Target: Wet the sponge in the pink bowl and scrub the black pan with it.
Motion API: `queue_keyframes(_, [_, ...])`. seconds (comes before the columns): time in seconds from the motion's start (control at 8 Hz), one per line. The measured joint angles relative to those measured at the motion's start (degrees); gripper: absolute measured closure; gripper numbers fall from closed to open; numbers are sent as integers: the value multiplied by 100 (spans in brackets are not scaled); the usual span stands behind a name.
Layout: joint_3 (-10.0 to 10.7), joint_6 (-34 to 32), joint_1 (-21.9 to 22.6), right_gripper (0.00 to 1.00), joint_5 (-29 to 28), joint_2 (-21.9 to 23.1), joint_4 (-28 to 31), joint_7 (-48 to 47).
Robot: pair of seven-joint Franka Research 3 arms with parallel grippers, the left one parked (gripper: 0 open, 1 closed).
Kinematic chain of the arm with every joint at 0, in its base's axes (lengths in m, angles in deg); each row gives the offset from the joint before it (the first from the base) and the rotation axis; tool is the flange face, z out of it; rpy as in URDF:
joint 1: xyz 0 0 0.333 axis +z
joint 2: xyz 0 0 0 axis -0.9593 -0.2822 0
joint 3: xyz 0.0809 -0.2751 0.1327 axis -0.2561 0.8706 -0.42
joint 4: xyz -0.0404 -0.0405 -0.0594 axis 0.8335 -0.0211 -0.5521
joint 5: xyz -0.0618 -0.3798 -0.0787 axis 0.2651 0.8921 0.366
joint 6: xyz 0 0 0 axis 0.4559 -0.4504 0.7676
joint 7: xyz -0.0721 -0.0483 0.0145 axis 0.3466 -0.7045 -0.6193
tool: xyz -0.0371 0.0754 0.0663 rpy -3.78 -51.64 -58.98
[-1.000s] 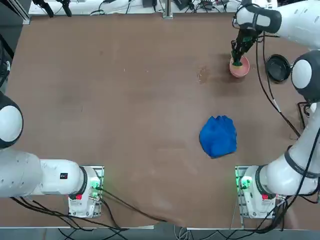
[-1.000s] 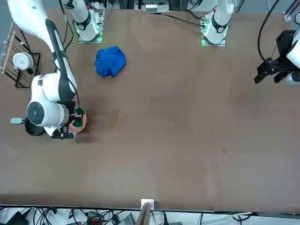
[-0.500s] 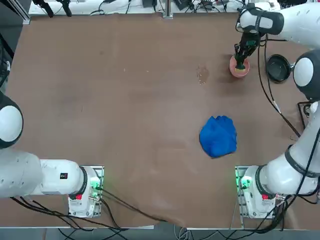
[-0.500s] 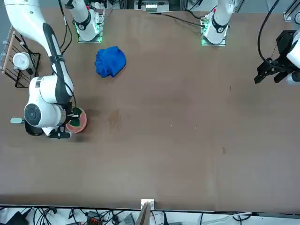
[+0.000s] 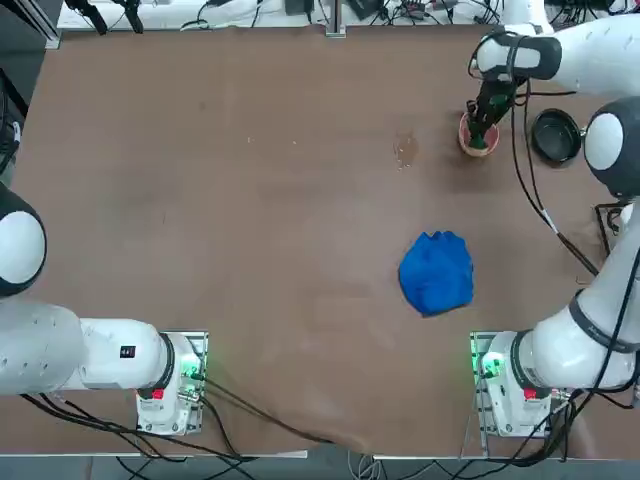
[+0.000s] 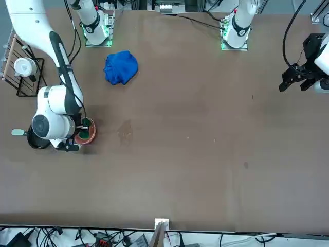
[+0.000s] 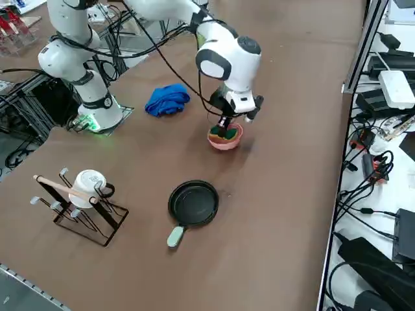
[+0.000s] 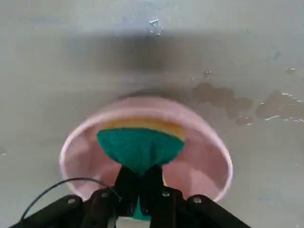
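Observation:
The pink bowl [image 8: 209,142] stands at the far right of the table, seen also as the pink bowl [image 5: 472,143] from above. My right gripper [image 8: 140,176] points down into it, shut on the sponge [image 8: 140,145], whose green face shows with a yellow layer behind. From the side, the right gripper [image 7: 225,126] holds the sponge [image 7: 224,134] down inside the bowl [image 7: 225,144]. The black pan [image 7: 193,203] with its pale handle lies on the table beside the bowl, a short gap away, and shows as the black pan [image 5: 556,135] from above.
A crumpled blue cloth [image 5: 437,272] lies nearer the arm bases. A wire rack with a white mug [image 7: 81,201] stands at the table's right edge. Wet spots [image 5: 405,150] mark the table just left of the bowl.
The wrist has shifted slightly over the bowl, with the sponge still pinched. Bowl, pan and cloth have stayed in place.

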Motion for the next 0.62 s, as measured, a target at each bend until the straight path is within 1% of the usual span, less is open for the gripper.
queue_keyframes(0.25, [0, 136, -6, 94, 0, -145, -2, 0])
queue_keyframes(0.62, [0, 146, -19, 94, 0, -148, -11, 13])
